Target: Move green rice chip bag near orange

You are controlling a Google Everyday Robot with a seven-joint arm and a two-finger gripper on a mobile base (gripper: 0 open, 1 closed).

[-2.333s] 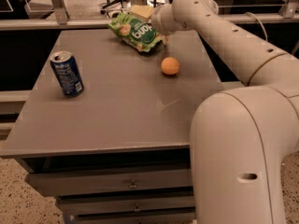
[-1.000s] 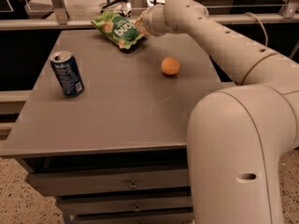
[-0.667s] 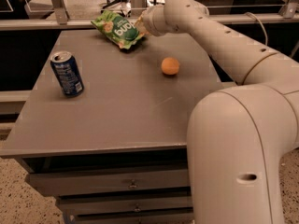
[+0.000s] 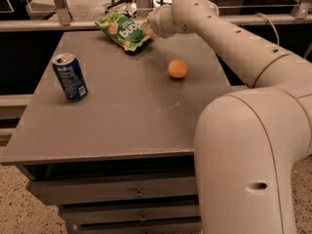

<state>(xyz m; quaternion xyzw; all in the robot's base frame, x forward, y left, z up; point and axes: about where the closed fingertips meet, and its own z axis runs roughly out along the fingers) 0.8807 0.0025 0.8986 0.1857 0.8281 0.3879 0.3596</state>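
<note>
The green rice chip bag (image 4: 122, 30) is at the far edge of the grey table (image 4: 122, 116), left of centre. My gripper (image 4: 147, 29) is at the bag's right end and is letting go of it there; the wrist hides most of the fingers. The bag slants down to the right and rests on the table top. The orange (image 4: 177, 68) rests on the table, nearer the camera and to the right of the bag, about a bag's length away from it.
A blue soda can (image 4: 70, 76) stands upright on the left side of the table. My arm (image 4: 234, 43) reaches over the table's right edge. A rail (image 4: 63, 23) runs behind the table. Drawers (image 4: 136, 191) sit under the front edge.
Since the earliest frame my gripper has carried the bag left along the far edge, away from the orange. Over the last second nothing has visibly moved.
</note>
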